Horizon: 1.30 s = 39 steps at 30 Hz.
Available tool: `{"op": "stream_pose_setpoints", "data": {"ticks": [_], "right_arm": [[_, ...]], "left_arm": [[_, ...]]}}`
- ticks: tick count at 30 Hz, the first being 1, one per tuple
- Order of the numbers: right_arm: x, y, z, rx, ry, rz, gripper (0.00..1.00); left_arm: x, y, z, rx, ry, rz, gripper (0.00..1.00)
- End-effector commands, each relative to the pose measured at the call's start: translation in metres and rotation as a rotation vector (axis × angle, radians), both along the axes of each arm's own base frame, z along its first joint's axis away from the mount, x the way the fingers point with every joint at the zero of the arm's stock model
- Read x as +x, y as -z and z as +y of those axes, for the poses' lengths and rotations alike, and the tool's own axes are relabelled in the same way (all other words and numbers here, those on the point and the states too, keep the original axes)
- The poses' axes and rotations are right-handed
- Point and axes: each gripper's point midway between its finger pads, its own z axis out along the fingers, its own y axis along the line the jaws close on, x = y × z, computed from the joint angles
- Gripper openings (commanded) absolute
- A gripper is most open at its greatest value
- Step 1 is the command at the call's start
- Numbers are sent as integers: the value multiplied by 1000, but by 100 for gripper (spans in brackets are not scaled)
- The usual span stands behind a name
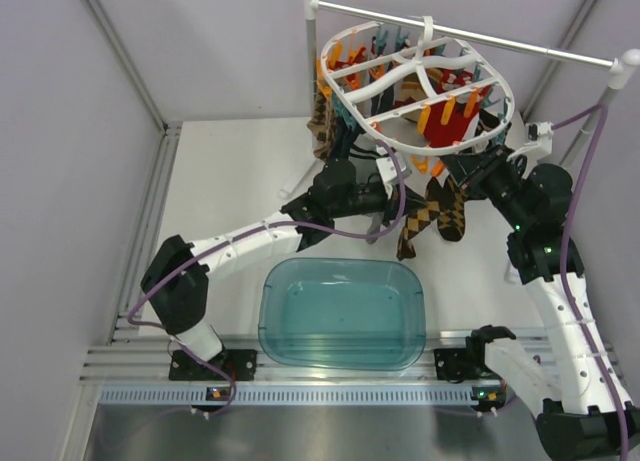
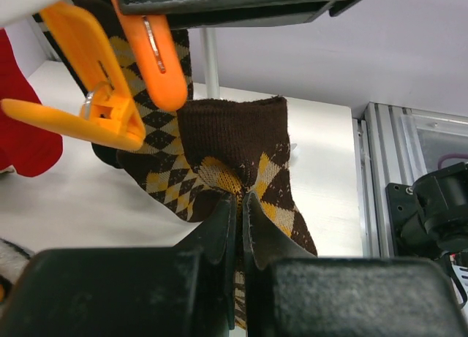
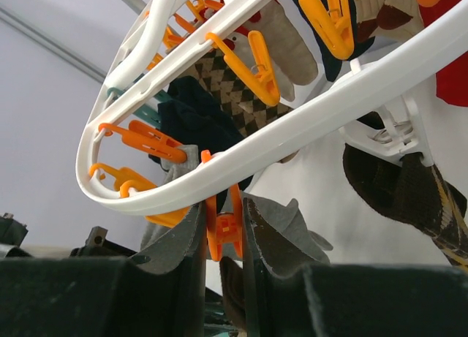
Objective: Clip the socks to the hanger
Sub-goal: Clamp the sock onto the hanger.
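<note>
The left gripper (image 2: 240, 205) has its jaws pressed together on 1 brown-and-yellow checked sock (image 2: 234, 132), gripping it below the cuff, near 2 orange clips (image 2: 110, 96). The right gripper (image 3: 223, 214) pinches 1 orange clip (image 3: 224, 235) under the near rim of the white hanger (image 3: 329, 110). The other checked sock (image 1: 430, 216) dangles below the hanger's near side, above the table (image 1: 230, 171).

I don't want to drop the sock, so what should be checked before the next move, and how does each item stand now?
1. Left pincer shut on checked sock: ok.
2. Right pincer squeezing orange clip: ok.
3. Clip mouth open: cannot tell.
4. Sock cuff inside that clip: not ok, the cuff edge hangs free.
5. Hanger hooked on the rod: ok.
</note>
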Motion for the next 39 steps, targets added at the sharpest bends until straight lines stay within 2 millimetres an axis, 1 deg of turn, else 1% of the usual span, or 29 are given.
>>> {"op": "stream_pose_setpoints", "data": {"ticks": [1,6,10,22,28,34,39], "right_arm": [[-6,-17,-1,3,-2,-54,0],[-6,-15,-1,-4,-2,-54,0],[-5,-15,-1,-3,-6,-55,0],[-2,-9,-3,-36,3,-64,0],[-2,-7,-4,-54,5,-72,0],[-3,-7,-3,-52,2,-67,0],[-3,-8,-2,-52,-5,-68,0]], "left_arm": [[9,-27,-2,-71,5,-14,0],[20,-27,1,-78,-12,21,0],[24,-30,3,-84,-12,25,0],[13,-37,4,-106,43,20,0],[7,-47,6,-133,57,20,0],[7,-49,9,-140,50,22,0],[7,-57,9,-159,52,16,0]]}}
